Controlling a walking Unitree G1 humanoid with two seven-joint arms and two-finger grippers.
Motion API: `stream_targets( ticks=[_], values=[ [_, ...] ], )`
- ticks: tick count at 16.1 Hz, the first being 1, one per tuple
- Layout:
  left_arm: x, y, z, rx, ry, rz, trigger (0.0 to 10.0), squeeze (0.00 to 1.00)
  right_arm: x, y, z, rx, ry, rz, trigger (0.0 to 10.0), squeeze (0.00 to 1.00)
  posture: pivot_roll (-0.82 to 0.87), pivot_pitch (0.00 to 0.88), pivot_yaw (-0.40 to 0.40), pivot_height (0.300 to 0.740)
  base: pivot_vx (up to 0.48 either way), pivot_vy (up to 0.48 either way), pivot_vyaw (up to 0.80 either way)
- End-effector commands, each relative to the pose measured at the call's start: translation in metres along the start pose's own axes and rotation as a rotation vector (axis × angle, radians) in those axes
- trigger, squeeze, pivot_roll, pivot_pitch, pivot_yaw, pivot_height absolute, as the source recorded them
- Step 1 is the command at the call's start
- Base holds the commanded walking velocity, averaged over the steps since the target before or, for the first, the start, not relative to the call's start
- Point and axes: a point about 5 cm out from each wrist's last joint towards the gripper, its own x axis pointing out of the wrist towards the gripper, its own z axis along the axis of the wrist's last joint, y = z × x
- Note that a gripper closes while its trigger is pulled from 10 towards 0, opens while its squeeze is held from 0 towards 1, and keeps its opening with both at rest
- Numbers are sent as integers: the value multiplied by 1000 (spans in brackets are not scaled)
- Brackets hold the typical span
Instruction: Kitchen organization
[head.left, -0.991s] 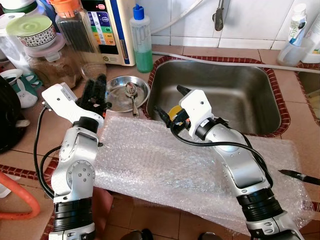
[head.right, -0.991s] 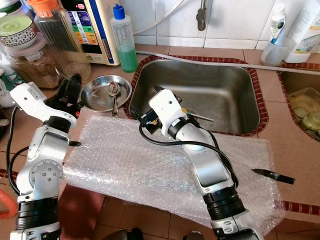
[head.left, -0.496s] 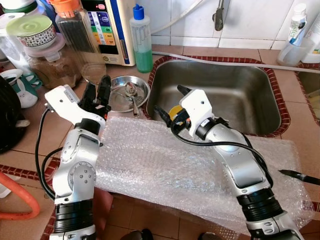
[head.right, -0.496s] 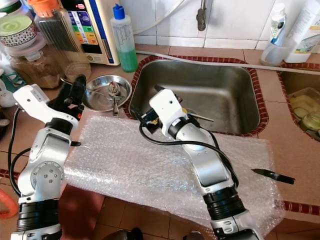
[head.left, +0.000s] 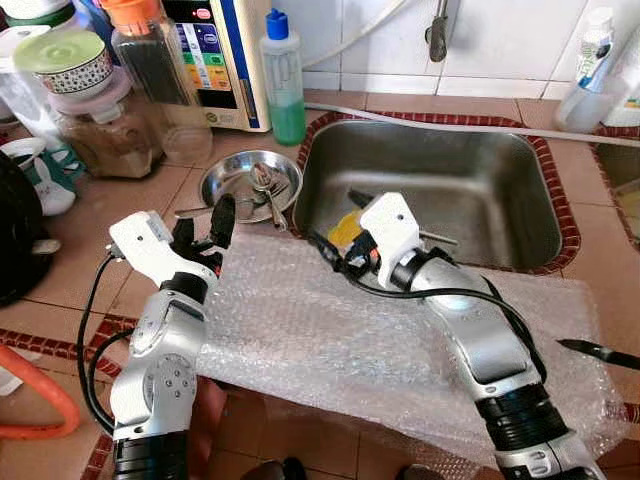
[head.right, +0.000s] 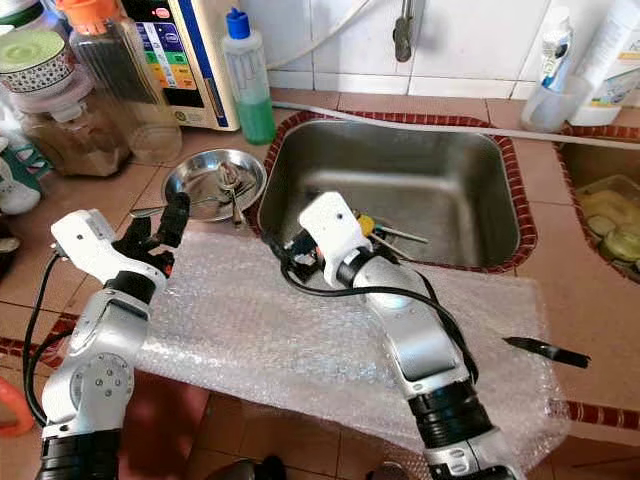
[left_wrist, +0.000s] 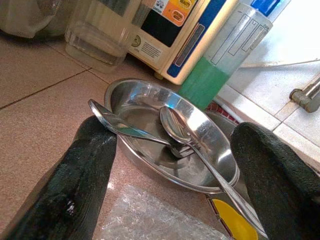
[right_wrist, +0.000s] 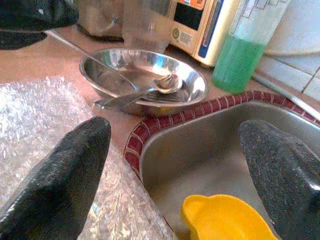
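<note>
A steel plate (head.left: 250, 183) sits on the tiled counter left of the sink (head.left: 520, 215), holding a spoon and a fork; the fork's handle (head.left: 195, 211) sticks out over the left rim. My left gripper (head.left: 203, 226) hovers open just short of the plate, at the corner of the bubble wrap (head.left: 350, 330), with nothing between its fingers (left_wrist: 75, 185). The right gripper (head.left: 340, 225) hangs open over the sink's near left corner, above a yellow cup (right_wrist: 225, 220).
A green soap bottle (head.left: 283, 80), a glass (left_wrist: 100, 35), jars (head.left: 100, 130) and a water purifier (head.left: 215, 50) crowd the back left. A black knife (head.left: 600, 350) lies on the bubble wrap at far right. Cutlery lies in the sink.
The left gripper has drawn back and down from the plate's left rim toward me. A fork now rests in the plate. The right arm has sunk slightly.
</note>
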Motion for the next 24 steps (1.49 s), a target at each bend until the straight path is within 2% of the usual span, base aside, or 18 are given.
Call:
stream_targets(
  ticks=[1,4,6,7,8,9,11,14,18,19,20,24],
  values=[
    [-2,3,3,23,-4,15,10000,1000,2,5,4,2,-9,27,10000,0,-163,170,108,740,0,0,0],
    [0,2,8,31,-21,18,10000,1000,1,6,4,6,-7,31,10000,0,-163,173,111,740,0,0,0],
    [1,9,11,80,-19,98,10000,1000,1,6,4,7,-5,30,10000,0,-162,174,112,740,0,0,0],
    [1,9,11,80,-19,98,10000,1000,1,6,4,7,-5,30,10000,0,-162,174,112,740,0,0,0],
    [-3,24,10,103,-30,202,10000,1000,1,6,4,7,-6,29,10000,0,-163,174,114,740,0,0,0],
    [-3,24,10,103,-30,202,10000,1000,1,6,4,7,-6,29,10000,0,-163,174,114,740,0,0,0],
    [-9,39,19,160,-101,308,10000,1000,1,6,4,4,-6,27,10000,0,-162,173,115,740,0,0,0],
    [-10,42,20,170,-106,323,10000,1000,2,6,4,1,-6,29,10000,0,-162,172,111,740,0,0,0],
    [-8,40,13,93,-88,333,10000,1000,2,7,5,-2,-9,35,10000,0,-162,174,106,740,0,0,0],
    [-5,39,9,27,-80,343,10000,1000,2,8,6,-2,-11,38,10000,0,-162,174,106,740,0,0,0],
    [-4,39,7,6,-75,347,10000,1000,2,8,6,-1,-13,39,10000,0,-163,175,105,740,0,0,0],
    [3,38,2,-18,-67,337,10000,1000,2,11,10,5,-33,51,10000,0,-170,186,103,740,0,0,0]
  ],
)
